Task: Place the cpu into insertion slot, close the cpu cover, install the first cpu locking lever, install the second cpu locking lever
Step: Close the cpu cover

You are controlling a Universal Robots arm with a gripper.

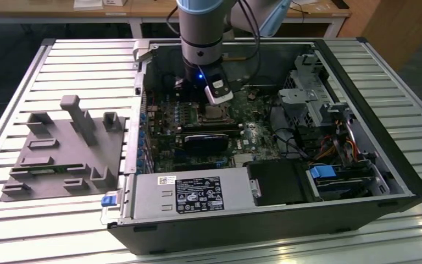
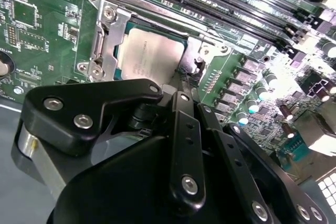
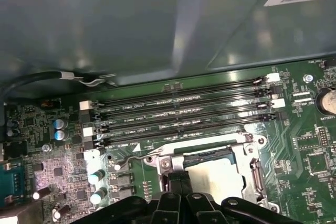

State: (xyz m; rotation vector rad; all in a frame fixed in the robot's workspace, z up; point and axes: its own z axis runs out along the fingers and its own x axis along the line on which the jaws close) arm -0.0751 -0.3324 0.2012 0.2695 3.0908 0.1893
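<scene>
The cpu [image 2: 152, 51], a silvery square chip, lies flat in the insertion slot [image 1: 212, 114] on the green motherboard inside the open computer case. The metal cpu cover [image 2: 107, 30] lies down around the chip's edges; it also shows in the first wrist view as a frame [image 3: 254, 174] around the cpu [image 3: 215, 177]. A thin wire locking lever [image 3: 126, 161] sticks out beside the socket. My gripper [image 2: 185, 82] hangs just over the socket's edge near the lever's hooked end, its black fingers [image 3: 173, 182] pressed together, shut. The exterior view shows the gripper [image 1: 215, 104] directly above the socket.
Long memory slots [image 3: 184, 114] run beside the socket, with the case wall [image 3: 157, 24] behind them. A black block [image 1: 204, 140], the grey power supply [image 1: 189, 195] and a drive cage with cables [image 1: 328, 137] crowd the case. A grey fixture [image 1: 64, 148] sits on the slatted table outside.
</scene>
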